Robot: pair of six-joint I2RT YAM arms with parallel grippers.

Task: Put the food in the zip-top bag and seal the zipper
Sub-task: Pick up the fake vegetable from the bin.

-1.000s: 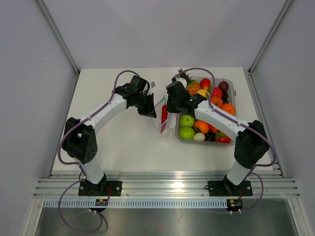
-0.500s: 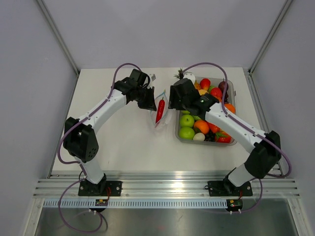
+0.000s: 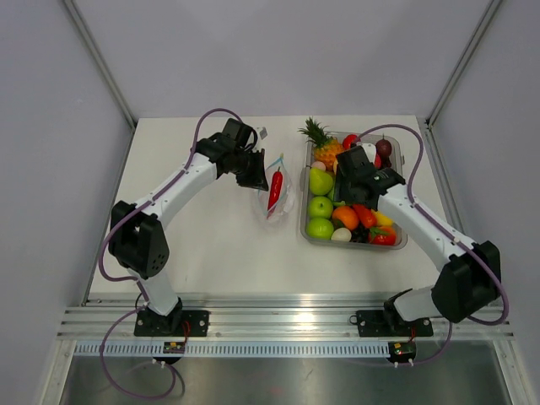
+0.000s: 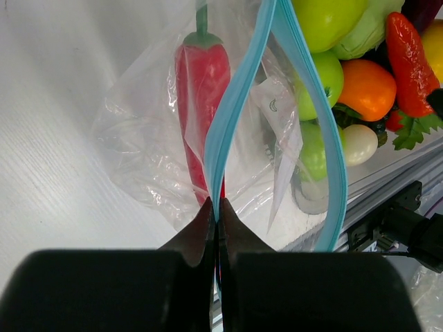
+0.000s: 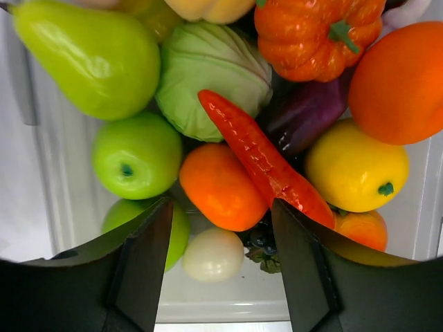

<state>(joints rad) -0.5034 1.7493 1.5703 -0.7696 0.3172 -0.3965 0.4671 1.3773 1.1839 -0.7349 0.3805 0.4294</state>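
Pinching the zipper of the zip-top bag with the left gripper, fingers pressed together on the light-blue strip at its near end.

Shown only from the left wrist: past the pinch, splits into two blue bands, leaving the mouth gaping. Holds the red chili pepper inside the clear plastic, green stem pointing away from the fingers.

From above, reads as little more than a crumpled pouch on the table, left of the tray and just beside it, with the chili a red streak within. Hides the pinch itself under the wrist in that view.

Hovering over the tray with the right gripper, fingers spread wide.

Given only by the right wrist: below those fingers, a second red pepper lying slantwise and touching an orange round piece, with a cabbage and a green apple close by. Cannot tell from the top camera which piece sits under that gripper.
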